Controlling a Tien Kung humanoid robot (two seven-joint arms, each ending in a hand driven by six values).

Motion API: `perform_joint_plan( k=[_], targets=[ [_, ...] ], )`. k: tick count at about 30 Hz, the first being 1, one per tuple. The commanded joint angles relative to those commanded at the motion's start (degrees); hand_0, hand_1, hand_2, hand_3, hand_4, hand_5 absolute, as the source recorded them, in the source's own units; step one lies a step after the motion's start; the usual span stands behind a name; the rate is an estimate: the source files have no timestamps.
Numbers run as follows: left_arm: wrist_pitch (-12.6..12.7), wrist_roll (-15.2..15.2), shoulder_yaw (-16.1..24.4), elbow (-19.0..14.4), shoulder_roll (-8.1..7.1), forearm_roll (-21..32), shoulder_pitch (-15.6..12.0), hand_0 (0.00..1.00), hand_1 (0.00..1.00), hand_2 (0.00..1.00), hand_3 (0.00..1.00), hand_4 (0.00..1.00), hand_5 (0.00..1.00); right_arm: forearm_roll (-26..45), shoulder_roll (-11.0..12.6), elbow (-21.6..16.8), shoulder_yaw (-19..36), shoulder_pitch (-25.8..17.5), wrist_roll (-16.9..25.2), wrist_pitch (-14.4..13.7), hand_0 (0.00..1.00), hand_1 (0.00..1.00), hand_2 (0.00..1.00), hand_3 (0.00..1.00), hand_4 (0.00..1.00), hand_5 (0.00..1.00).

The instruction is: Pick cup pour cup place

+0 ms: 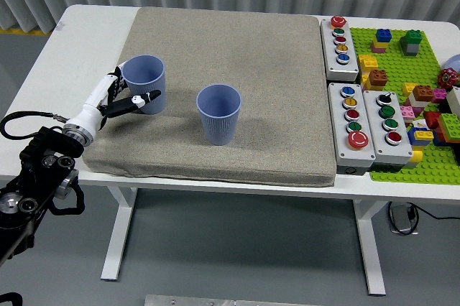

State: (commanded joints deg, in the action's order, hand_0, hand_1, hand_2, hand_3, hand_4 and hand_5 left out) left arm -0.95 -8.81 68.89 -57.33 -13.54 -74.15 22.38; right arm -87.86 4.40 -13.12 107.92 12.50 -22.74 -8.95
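Observation:
Two blue ribbed cups stand upright on the grey mat (244, 40). One cup (147, 76) is near the mat's left edge, the other cup (219, 113) near the mat's middle. My left hand (128, 91) reaches in from the lower left and straddles the left cup's near-left side. Its thumb lies across the cup's front wall and its fingers (113, 82) are spread beside the left wall. The cup rests on the mat, not lifted. I see nothing inside either cup. The right arm is out of view.
The mat lies on a white table (86, 33). Three grey button boxes (352, 125) stand right of the mat. A green baseplate (402, 62) with several coloured bricks fills the far right. The table's left edge is close to my left arm.

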Motion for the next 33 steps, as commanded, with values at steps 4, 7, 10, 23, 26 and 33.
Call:
perform_joint_plan(
  k=[4,7,10,23,26,33],
  targets=[
    [-0.01,-0.08,-0.20,0.50,0.01,0.32,0.51,0.944,0.936,0.998,0.998,0.998,0.431,-0.22,-0.03,-0.03,0.14,0.06,-0.07,0.00,0.695,0.667,0.608,0.610,0.002,0.330],
    [0.00,-0.08,-0.45,0.95,-0.22,0.71,0.77,0.944,0.936,0.998,0.998,0.998,0.431,-0.27,-0.05,-0.03,0.14,0.06,-0.08,0.00,0.695,0.667,0.608,0.610,0.002,0.330],
    [0.01,-0.07,-0.81,1.20,-0.42,0.88,0.99,0.941,0.933,0.998,0.998,0.993,0.430,-0.23,-0.02,-0.04,0.09,0.01,-0.07,0.01,0.695,0.668,0.608,0.610,0.002,0.329],
    [0.03,-0.02,-1.56,1.00,-0.14,0.73,1.37,0.939,0.928,0.998,0.998,0.987,0.430,-1.05,-0.08,-0.11,0.52,-0.18,-0.21,0.24,0.695,0.668,0.608,0.610,0.002,0.328],
    [-0.10,0.02,-1.55,1.39,-0.02,0.62,1.76,0.939,0.928,0.998,0.998,0.987,0.430,-1.09,-0.08,-0.10,0.54,-0.05,-0.18,0.29,0.695,0.668,0.608,0.610,0.002,0.328],
    [-0.21,0.04,-2.03,1.75,-0.09,0.68,2.50,0.935,0.923,0.998,0.998,0.986,0.430,-0.93,-0.07,-0.11,0.52,0.15,-0.20,0.24,0.695,0.668,0.609,0.610,0.002,0.329]
  ],
)
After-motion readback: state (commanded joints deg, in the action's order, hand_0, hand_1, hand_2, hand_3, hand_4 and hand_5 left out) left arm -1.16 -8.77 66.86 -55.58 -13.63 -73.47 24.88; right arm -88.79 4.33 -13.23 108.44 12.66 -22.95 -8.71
